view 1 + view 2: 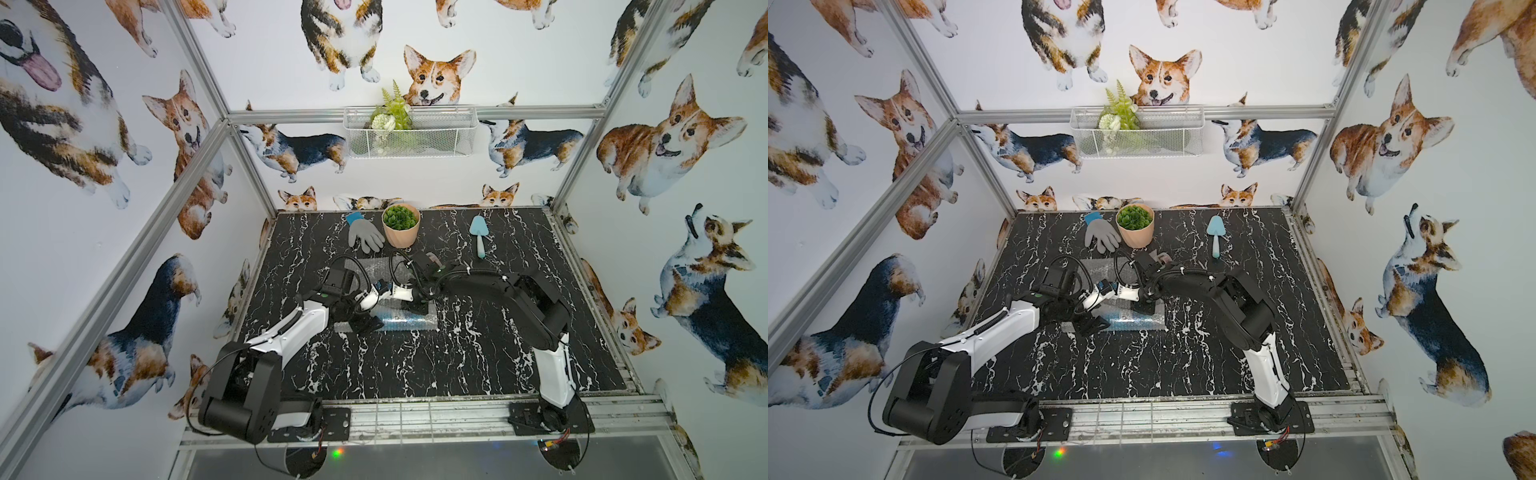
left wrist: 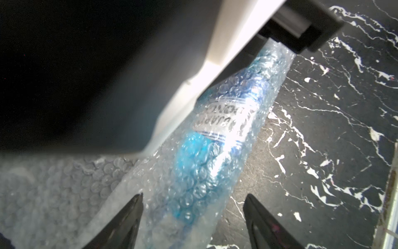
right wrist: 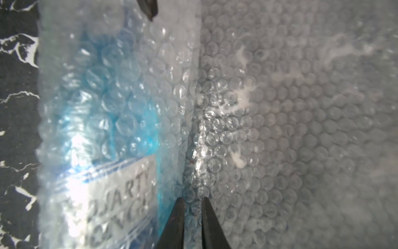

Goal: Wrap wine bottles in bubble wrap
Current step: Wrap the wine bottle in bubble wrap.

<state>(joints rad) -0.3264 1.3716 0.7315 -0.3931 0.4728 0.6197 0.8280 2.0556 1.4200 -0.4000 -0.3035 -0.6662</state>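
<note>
The wine bottle [image 1: 399, 323] lies on its side on the black marble table, rolled inside the bubble wrap [image 1: 376, 268]. Its blue liquid and white label show through the bubbles [image 2: 193, 163] [image 3: 107, 120]. The unrolled part of the sheet [image 3: 280, 129] lies flat behind the roll. My left gripper [image 2: 193, 195] is open and straddles the roll's neck end without touching it; both top views show it [image 1: 365, 322] [image 1: 1090, 322]. My right gripper [image 3: 192, 198] is nearly shut, a slim gap between its fingers. Its tips sit on the flat sheet beside the roll's crease [image 1: 417, 307].
At the back of the table lie a grey glove [image 1: 365, 235], a peach pot with a green plant [image 1: 401, 224] and a light-blue trowel [image 1: 478, 235]. A white wire basket [image 1: 411, 131] hangs on the back wall. Both forearms meet above the sheet.
</note>
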